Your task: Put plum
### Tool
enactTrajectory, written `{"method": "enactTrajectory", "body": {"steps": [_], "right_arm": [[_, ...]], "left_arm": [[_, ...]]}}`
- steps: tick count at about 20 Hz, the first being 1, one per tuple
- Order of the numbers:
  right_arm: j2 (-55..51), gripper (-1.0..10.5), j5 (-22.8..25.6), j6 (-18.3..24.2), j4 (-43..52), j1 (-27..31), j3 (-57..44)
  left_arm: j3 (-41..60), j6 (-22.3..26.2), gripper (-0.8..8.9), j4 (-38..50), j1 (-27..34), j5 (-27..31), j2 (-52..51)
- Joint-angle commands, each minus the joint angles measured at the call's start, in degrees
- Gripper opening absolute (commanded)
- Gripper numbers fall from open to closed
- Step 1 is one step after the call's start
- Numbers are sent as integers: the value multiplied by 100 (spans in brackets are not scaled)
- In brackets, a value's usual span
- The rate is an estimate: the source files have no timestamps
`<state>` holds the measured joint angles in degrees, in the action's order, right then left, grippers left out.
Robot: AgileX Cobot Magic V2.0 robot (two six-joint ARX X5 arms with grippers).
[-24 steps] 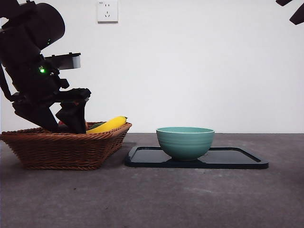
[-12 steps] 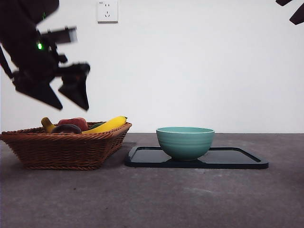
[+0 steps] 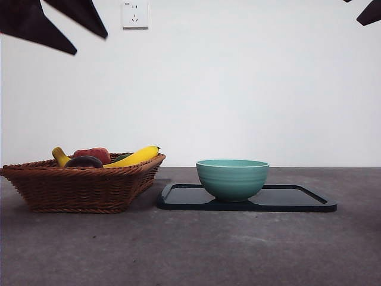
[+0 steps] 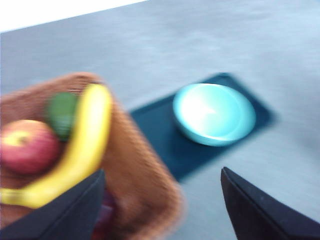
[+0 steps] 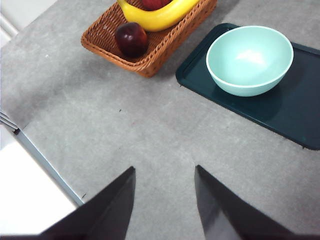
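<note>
The dark maroon plum lies in the wicker basket at the left, beside a red apple and a yellow banana. In the right wrist view the plum sits at the basket's near corner. My left gripper is high above the basket at the top left corner, open and empty; in its own view its jaws stand wide apart over the basket's edge. My right gripper is open and empty, high over the table, a black tip at the top right.
A teal bowl stands empty on a dark tray right of the basket. A green fruit lies in the basket behind the banana. A white edge borders the table.
My left gripper has risen from inside the basket to the top left corner, holding nothing. The plum and apple, hidden by it before, now show in the basket.
</note>
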<state>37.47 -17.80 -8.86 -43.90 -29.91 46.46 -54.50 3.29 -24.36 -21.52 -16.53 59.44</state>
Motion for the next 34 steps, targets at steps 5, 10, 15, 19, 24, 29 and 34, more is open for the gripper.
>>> {"method": "enactTrajectory", "body": {"steps": [5, 10, 15, 19, 24, 29, 34], "right_arm": [[24, 190, 9, -142, 83, -33, 42], [24, 190, 4, -275, 81, -35, 42], [24, 190, 7, -448, 81, -35, 42], [37, 190, 52, -708, 118, -33, 42], [527, 244, 538, -1220, 192, -17, 212], [1832, 257, 629, -999, 326, 291, 1032], [3244, 258, 710, -542, 321, 769, 2011]], "left_arm": [[-138, -90, 374, -1495, -26, -1381, -505], [-138, 55, 374, -2107, -26, -1698, -531], [-138, 59, 374, -2096, -26, -1698, -531], [-138, 55, 374, -2090, -26, -1698, -531], [-138, 57, 374, -2087, -26, -1698, -531], [-138, 57, 374, -2103, -26, -1698, -531], [-138, 57, 374, -2098, -26, -1698, -533]]}}
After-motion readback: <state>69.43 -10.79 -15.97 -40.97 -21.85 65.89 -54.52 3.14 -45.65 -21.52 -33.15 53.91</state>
